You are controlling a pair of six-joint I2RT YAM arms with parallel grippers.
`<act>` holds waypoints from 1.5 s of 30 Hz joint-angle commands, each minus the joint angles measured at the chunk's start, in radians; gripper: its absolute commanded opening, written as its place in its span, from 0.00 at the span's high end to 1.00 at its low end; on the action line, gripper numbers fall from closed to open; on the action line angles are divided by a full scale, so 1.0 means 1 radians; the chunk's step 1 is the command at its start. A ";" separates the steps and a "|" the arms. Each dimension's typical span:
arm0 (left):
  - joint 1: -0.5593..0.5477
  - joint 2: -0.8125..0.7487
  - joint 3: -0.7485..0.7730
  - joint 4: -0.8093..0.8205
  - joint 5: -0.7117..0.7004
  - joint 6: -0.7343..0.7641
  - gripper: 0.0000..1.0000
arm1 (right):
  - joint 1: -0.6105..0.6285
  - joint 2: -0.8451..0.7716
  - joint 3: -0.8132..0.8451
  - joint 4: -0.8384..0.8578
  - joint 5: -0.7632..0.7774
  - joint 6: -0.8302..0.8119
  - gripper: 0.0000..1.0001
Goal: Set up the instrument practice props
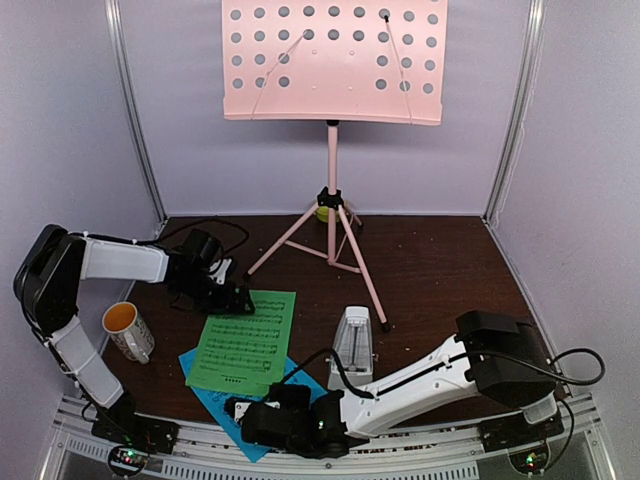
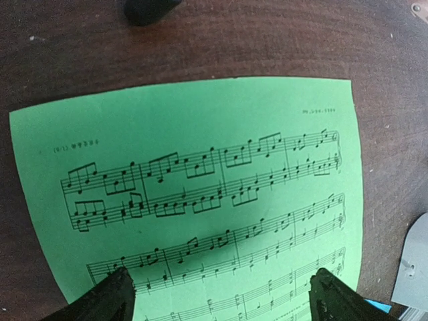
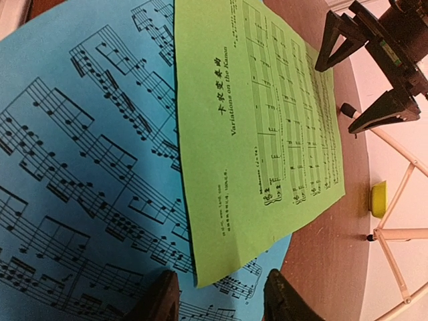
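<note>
Green sheet (image 3: 267, 134): the title, lying sideways in the right wrist view, reads "Variations on the Kanon", with a line of Chinese characters beside it. The tempo mark at the first staff looks like "Moderato". Its other small print is too blurred to read in either wrist view.

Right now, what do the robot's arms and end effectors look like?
The left arm and right arm have white shells, black joints and black cables looping alongside. The left end effector and right end effector are black, each with two dark fingers.

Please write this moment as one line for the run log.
left fingers open over green sheet | right fingers open at its near edge | stand bare | metronome on table
</note>
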 commanded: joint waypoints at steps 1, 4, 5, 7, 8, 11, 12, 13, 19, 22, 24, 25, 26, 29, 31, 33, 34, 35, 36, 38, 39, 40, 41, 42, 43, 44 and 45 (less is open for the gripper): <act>-0.023 0.019 -0.025 0.036 0.019 0.028 0.07 | -0.018 0.041 0.033 -0.002 0.071 -0.044 0.57; -0.039 0.020 -0.036 0.044 0.034 0.026 0.08 | -0.030 0.063 0.058 -0.008 0.093 -0.065 0.57; -0.042 0.018 -0.042 0.049 0.041 0.022 0.08 | -0.033 0.068 0.061 -0.007 0.096 -0.071 0.57; -0.049 0.015 -0.057 0.063 0.047 0.015 0.08 | -0.038 0.075 0.062 0.003 0.101 -0.087 0.57; -0.053 0.015 -0.063 0.067 0.048 0.012 0.09 | -0.041 0.077 0.060 0.013 0.105 -0.097 0.58; -0.056 0.019 -0.079 0.083 0.060 0.004 0.09 | -0.045 0.086 0.058 0.046 0.118 -0.130 0.62; -0.059 0.019 -0.081 0.086 0.063 0.002 0.09 | -0.047 0.090 0.060 0.053 0.122 -0.141 0.64; -0.061 0.019 -0.083 0.087 0.063 0.001 0.09 | -0.048 0.094 0.064 0.062 0.130 -0.149 0.66; -0.066 0.005 -0.079 0.080 0.066 0.002 0.10 | -0.049 0.059 0.053 0.090 0.138 -0.175 0.83; -0.068 -0.001 -0.068 0.067 0.065 0.007 0.10 | -0.049 0.018 0.021 0.122 0.126 -0.182 0.89; -0.068 -0.013 -0.060 0.054 0.059 0.013 0.10 | -0.049 -0.006 0.004 0.139 0.128 -0.193 0.97; -0.066 -0.025 -0.057 0.046 0.052 0.014 0.09 | -0.049 -0.016 0.000 0.145 0.130 -0.198 1.00; -0.066 -0.038 -0.053 0.039 0.046 0.016 0.09 | -0.050 -0.027 -0.004 0.147 0.131 -0.200 1.00; -0.066 -0.096 -0.022 -0.012 0.028 0.025 0.08 | -0.049 -0.073 -0.026 0.165 0.127 -0.205 1.00; -0.067 -0.150 0.007 -0.055 0.013 0.034 0.05 | -0.049 -0.118 -0.049 0.181 0.121 -0.207 1.00; -0.065 -0.215 0.037 -0.102 0.003 0.045 0.03 | -0.049 -0.167 -0.076 0.194 0.113 -0.207 1.00; -0.064 -0.249 0.053 -0.123 0.000 0.052 0.03 | -0.049 -0.199 -0.092 0.199 0.105 -0.208 1.00; -0.063 -0.286 0.073 -0.143 0.000 0.059 0.02 | -0.049 -0.230 -0.105 0.203 0.094 -0.209 1.00; -0.063 -0.321 0.088 -0.161 -0.003 0.071 0.02 | -0.049 -0.259 -0.122 0.210 0.087 -0.209 1.00; -0.060 -0.393 0.123 -0.201 -0.018 0.088 0.02 | -0.049 -0.331 -0.150 0.210 0.061 -0.206 1.00; -0.058 -0.430 0.143 -0.220 -0.021 0.099 0.02 | -0.049 -0.358 -0.158 0.206 0.049 -0.202 1.00; -0.054 -0.466 0.160 -0.236 -0.024 0.108 0.02 | -0.049 -0.387 -0.163 0.195 0.032 -0.195 1.00; -0.051 -0.511 0.176 -0.250 -0.023 0.127 0.02 | -0.049 -0.415 -0.167 0.177 0.008 -0.187 1.00; -0.049 -0.544 0.193 -0.261 -0.020 0.147 0.02 | -0.049 -0.446 -0.169 0.169 -0.008 -0.179 1.00; -0.048 -0.575 0.206 -0.270 -0.011 0.170 0.02 | -0.050 -0.474 -0.171 0.153 -0.031 -0.171 1.00; -0.045 -0.603 0.220 -0.278 0.004 0.192 0.02 | -0.050 -0.501 -0.172 0.132 -0.054 -0.162 1.00; -0.045 -0.629 0.234 -0.286 0.017 0.211 0.02 | -0.051 -0.528 -0.175 0.123 -0.070 -0.156 1.00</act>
